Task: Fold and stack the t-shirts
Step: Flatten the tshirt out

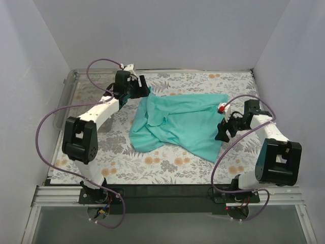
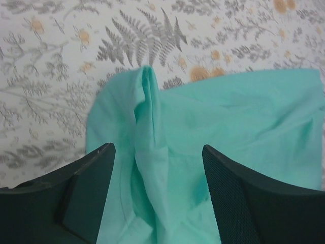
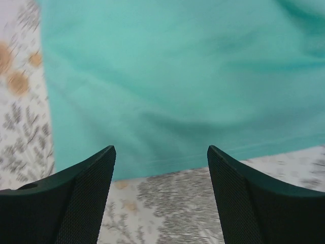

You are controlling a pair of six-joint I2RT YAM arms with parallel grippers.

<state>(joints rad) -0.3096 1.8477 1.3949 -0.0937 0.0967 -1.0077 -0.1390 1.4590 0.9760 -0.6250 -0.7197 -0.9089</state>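
Note:
One teal-green t-shirt (image 1: pixel 180 122) lies crumpled in the middle of the floral table, bunched at its left side. My left gripper (image 1: pixel 143 87) is open at the shirt's far left corner; in the left wrist view (image 2: pixel 157 168) a raised fold of the shirt (image 2: pixel 152 132) runs between the two fingers (image 2: pixel 238 203). My right gripper (image 1: pixel 222 128) is open at the shirt's right edge; in the right wrist view (image 3: pixel 161 168) the shirt's hem (image 3: pixel 177 101) lies just ahead of the fingertips (image 3: pixel 91 188), with bare tablecloth between them.
A clear plastic bin (image 1: pixel 76 96) stands along the left edge of the table. White walls close in the left, back and right sides. The floral tablecloth (image 1: pixel 167 165) lies bare toward the near edge.

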